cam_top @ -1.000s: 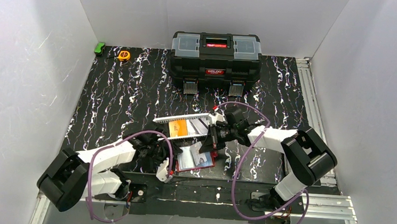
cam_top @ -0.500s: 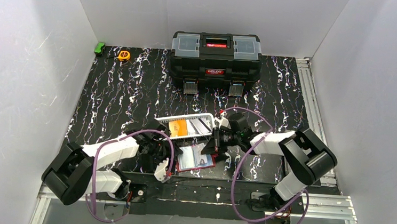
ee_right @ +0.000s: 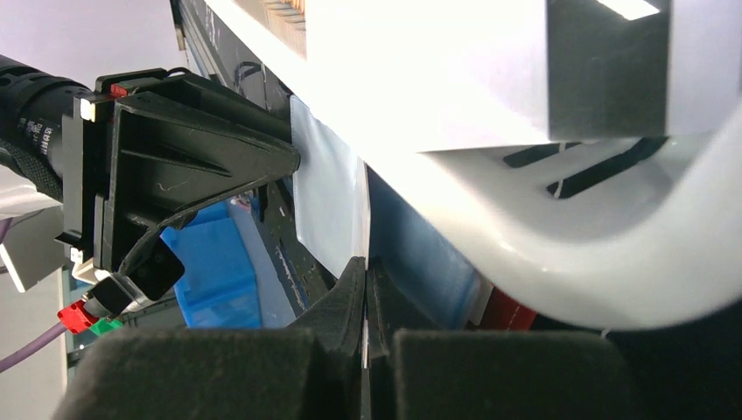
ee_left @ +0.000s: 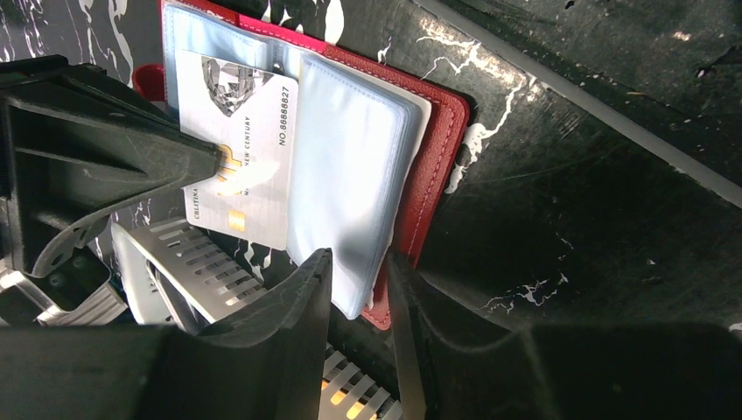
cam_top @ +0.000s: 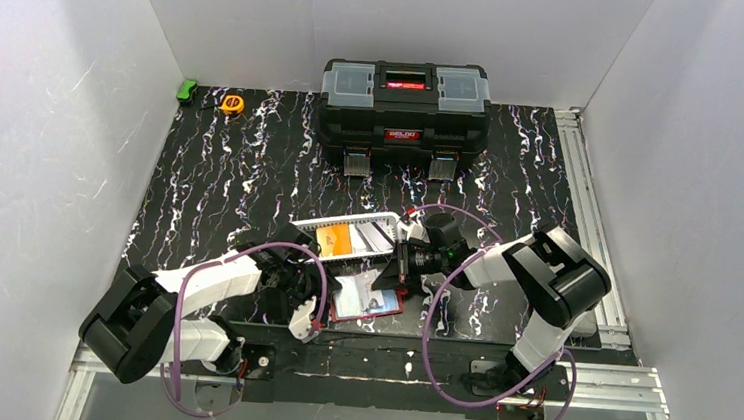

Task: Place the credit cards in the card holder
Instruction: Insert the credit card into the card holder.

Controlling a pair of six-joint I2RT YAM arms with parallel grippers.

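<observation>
The red card holder (cam_top: 387,312) lies open at the table's near edge, its clear sleeves (ee_left: 350,175) up. My left gripper (ee_left: 360,284) is shut on the holder's corner, sleeves and red cover (ee_left: 437,149) between its fingers; in the top view the left gripper (cam_top: 325,305) is at the holder's left side. My right gripper (ee_right: 366,289) is shut on a grey-silver card (ee_left: 241,149), held by its edge and lying over the holder's right sleeves. The right gripper also shows in the top view (cam_top: 391,275). An orange card (cam_top: 332,241) and a grey card (cam_top: 374,234) lie in the white mesh basket (cam_top: 342,222).
The basket sits just behind the holder and fills the upper right of the right wrist view (ee_right: 542,175). A big black toolbox (cam_top: 404,102) stands at the back. An orange tape measure (cam_top: 232,104) and a green item (cam_top: 187,89) lie at the back left. White walls enclose the table.
My right gripper has barely moved with the grey-silver card, still over the open holder. The left gripper has stayed at the holder's corner.
</observation>
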